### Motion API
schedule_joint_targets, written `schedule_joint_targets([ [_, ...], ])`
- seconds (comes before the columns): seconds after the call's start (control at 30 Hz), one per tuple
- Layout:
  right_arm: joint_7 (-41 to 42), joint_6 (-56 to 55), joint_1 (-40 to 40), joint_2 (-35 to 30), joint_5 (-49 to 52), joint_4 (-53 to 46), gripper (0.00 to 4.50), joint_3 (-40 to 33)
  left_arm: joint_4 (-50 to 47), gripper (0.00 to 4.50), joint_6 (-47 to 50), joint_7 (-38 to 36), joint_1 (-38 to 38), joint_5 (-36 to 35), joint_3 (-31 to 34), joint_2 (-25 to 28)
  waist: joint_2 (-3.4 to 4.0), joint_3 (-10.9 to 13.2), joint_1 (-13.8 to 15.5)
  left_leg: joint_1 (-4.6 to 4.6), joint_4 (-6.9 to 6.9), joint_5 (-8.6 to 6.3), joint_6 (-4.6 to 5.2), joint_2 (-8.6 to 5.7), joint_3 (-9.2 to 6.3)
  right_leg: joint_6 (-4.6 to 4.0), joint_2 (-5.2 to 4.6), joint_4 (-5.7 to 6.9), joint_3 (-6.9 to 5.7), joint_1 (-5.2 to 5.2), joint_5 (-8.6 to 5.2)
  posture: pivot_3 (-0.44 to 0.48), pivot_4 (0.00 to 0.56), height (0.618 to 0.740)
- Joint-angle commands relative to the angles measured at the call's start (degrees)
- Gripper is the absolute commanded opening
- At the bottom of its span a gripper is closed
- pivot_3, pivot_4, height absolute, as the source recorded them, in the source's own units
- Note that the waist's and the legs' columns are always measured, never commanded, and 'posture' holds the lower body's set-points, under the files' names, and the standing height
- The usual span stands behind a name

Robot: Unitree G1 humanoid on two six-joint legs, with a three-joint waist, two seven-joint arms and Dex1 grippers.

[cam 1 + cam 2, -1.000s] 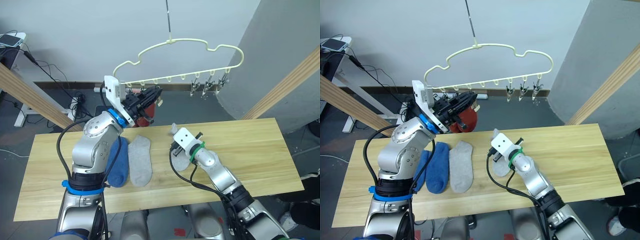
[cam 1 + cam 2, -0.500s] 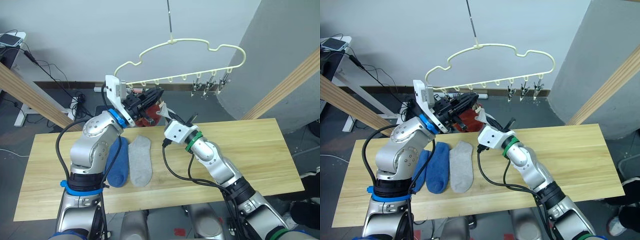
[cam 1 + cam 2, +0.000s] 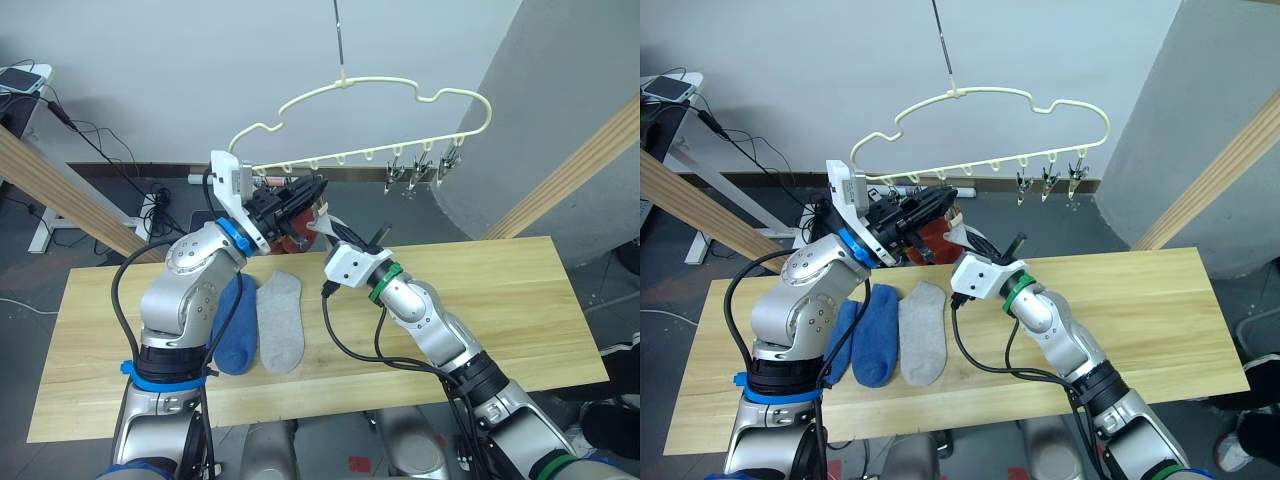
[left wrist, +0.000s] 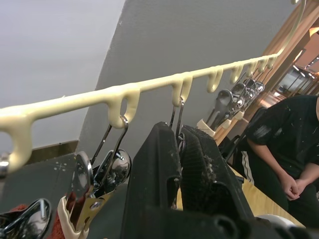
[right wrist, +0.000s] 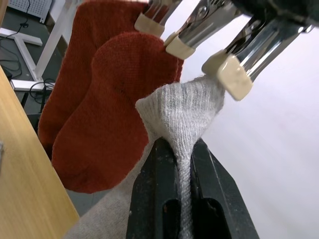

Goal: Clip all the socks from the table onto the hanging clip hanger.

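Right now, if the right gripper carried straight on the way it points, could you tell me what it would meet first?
Probably the metal clip that the left gripper holds on the clip hanger. The right gripper, shut on the grey sock, points its tip at that clip, with two red socks hanging beside. Depth is unclear.

two red socks (image 5: 99,114) clipped on hanger (image 3: 380,100) | grey sock (image 5: 187,112) at clip | blue pair (image 3: 872,335), grey (image 3: 923,332) on table (image 3: 500,300)

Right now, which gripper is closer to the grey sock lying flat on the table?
The right gripper, though neither touches it. It is up above the grey sock, holding another grey sock at the clips. The left gripper is higher, at the hanger.
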Motion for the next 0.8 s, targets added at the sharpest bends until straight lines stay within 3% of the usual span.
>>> schedule_joint_targets([
  [0.03, -1.44, -1.47, -0.82, 0.90, -0.45, -0.99, 0.00, -1.03, -2.00, 0.08, -0.54, -0.71, 0.51, -0.60, 0.10, 0.23, 0.00, 0.00, 0.00, 0.00, 0.00, 0.00, 0.00, 0.00, 0.00, 0.00, 0.00, 0.00, 0.00, 0.00, 0.00, -0.289, 0.352, 0.732],
  [0.4, -2.37, -3.20, -2.53, 1.63, -0.36, 0.44, 0.00, -1.14, -2.01, 0.08, 0.86, -0.19, 0.92, -1.45, 0.40, 0.19, 0.00, 0.00, -0.02, 0.00, 0.00, 0.00, 0.00, 0.00, 0.00, 0.00, 0.00, 0.00, 0.00, 0.00, 0.00, -0.287, 0.348, 0.732],
  [0.7, -2.42, -4.34, -2.94, 2.03, -0.19, 0.55, 0.00, -1.19, -1.46, 3.09, -0.12, -0.48, 1.44, -0.54, 0.47, 0.69, 0.00, 0.00, -0.01, 0.00, 0.00, 0.00, 0.00, 0.00, 0.00, -0.01, 0.00, 0.01, -0.01, 0.00, 0.01, -0.287, 0.348, 0.732],
  [0.77, -1.87, -4.24, -3.05, 2.23, 0.34, 0.68, 0.00, -1.19, -1.80, 3.69, 0.02, -1.02, 1.99, -0.64, 0.49, 1.16, 0.00, 0.00, -0.02, 0.00, 0.00, 0.00, 0.00, 0.00, 0.00, -0.01, -0.01, 0.01, 0.00, 0.00, 0.01, -0.287, 0.348, 0.732],
  [0.8, -0.99, -4.21, -3.04, 2.40, 1.04, 0.91, 0.00, -1.02, -1.97, 3.69, 0.07, -1.34, 2.36, -0.69, 0.51, 1.43, 0.00, 0.00, -0.04, 0.00, 0.00, 0.00, 0.00, 0.00, -0.01, -0.01, -0.01, 0.01, -0.01, 0.00, 0.01, -0.288, 0.343, 0.732],
])
